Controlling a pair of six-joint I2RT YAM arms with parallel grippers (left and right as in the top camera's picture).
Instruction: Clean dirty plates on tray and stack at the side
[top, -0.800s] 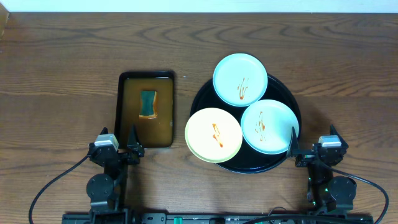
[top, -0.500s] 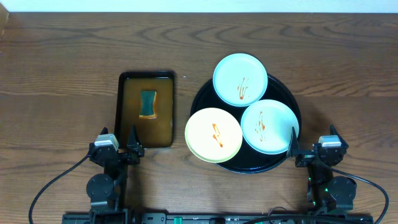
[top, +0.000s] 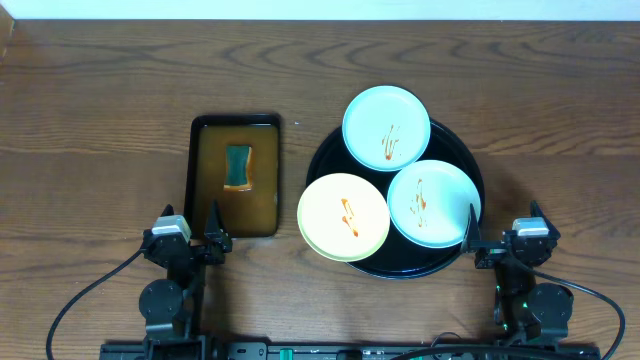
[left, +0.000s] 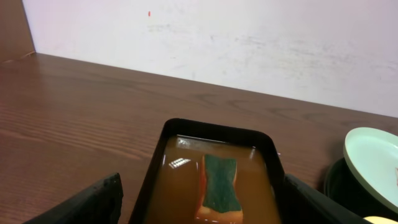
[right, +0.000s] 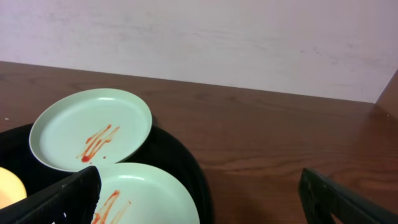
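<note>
Streaked plates (top: 325, 232) awaited cleaning; left gripper (top: 190, 228) and right gripper (top: 503, 233) gaped empty at nine and three o'clock; the nine-o'clock sponge (top: 237, 165) likely came next.

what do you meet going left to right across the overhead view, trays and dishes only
rectangular black tray of brownish liquid holding the green sponge → cream-yellow plate → far pale blue plate → near pale blue plate; the round black tray spans all three plates
</note>
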